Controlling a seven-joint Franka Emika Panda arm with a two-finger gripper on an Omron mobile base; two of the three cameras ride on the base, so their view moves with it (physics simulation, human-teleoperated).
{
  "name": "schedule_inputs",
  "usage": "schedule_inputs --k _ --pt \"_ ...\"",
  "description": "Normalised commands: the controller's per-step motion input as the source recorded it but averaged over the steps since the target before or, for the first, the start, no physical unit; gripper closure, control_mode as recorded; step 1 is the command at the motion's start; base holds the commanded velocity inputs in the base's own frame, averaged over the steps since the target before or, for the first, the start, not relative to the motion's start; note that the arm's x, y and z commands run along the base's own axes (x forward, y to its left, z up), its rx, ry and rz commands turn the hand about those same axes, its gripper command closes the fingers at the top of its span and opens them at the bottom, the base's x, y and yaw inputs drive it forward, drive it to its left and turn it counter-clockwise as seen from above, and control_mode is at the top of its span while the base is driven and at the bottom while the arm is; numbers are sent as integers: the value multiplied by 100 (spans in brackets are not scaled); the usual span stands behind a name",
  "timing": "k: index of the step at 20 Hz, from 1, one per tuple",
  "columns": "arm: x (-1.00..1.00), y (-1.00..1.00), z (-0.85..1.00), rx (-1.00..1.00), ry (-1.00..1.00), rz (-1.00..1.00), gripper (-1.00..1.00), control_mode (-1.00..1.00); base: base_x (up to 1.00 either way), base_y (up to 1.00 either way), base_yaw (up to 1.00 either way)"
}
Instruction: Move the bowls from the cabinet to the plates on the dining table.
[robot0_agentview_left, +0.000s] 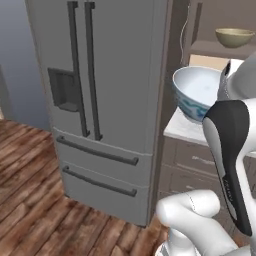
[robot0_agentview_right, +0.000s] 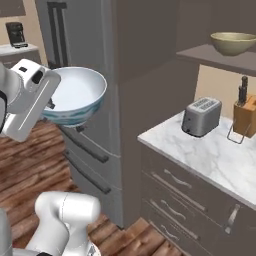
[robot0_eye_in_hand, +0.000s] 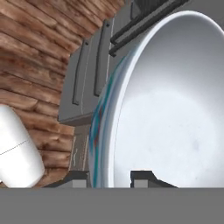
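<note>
The pincer (robot0_eye_in_hand: 109, 177) pinches the rim of the white, blue-patterned bowl (robot0_eye_in_hand: 170, 109), held clear of the counter.

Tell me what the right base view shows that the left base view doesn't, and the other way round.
Right base view alone: a toaster, a knife block on the marble counter, and a coffee maker far left. Left base view alone: the fridge's water dispenser. Both share the white bowl with a blue pattern, held up by its rim in the gripper, the olive-tan bowl on the cabinet shelf, the grey fridge and the wood floor.
</note>
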Motion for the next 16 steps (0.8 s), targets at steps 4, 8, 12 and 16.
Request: schedule_inputs --k 4,8,12,16 --pt "0 0 0 0 0 0 100 100 0 49 35" --pt "0 0 0 0 0 0 100 100 1 41 35" --pt "0 0 0 0 0 0 100 100 4 34 34" --pt "0 0 0 0 0 0 100 100 6 35 35"
